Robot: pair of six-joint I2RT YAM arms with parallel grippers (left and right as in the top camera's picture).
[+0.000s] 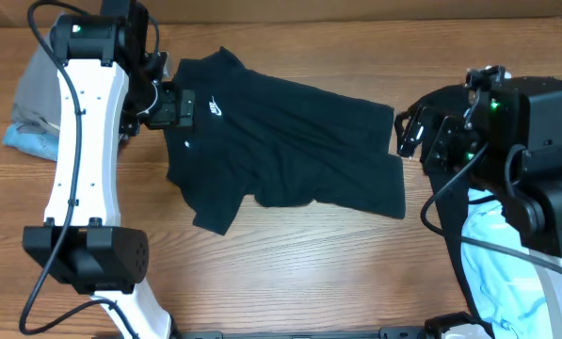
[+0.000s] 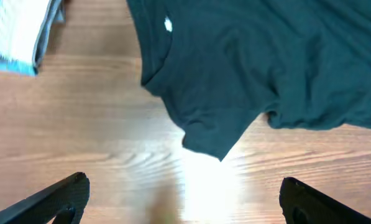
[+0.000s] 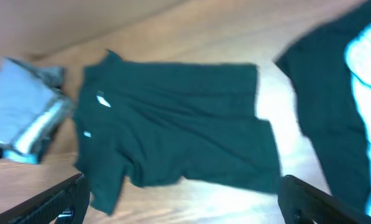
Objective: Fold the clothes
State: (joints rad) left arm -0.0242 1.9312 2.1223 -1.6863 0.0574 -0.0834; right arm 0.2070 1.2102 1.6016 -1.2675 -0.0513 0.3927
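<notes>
A dark green T-shirt point(image 1: 281, 141) with a small white logo lies spread and rumpled on the wooden table; it also shows in the left wrist view point(image 2: 247, 68) and the right wrist view point(image 3: 179, 124). My left gripper point(image 1: 172, 105) hovers at the shirt's collar end, raised above it, jaws wide open and empty point(image 2: 182, 199). My right gripper point(image 1: 414, 132) is beside the shirt's right hem, lifted off the table, jaws wide open and empty point(image 3: 182, 199).
A folded grey and light-blue garment point(image 1: 36, 104) lies at the far left, also seen in the left wrist view point(image 2: 17, 31). A pile of dark and light-blue clothes point(image 1: 492, 254) sits at the right front. Bare wood lies in front of the shirt.
</notes>
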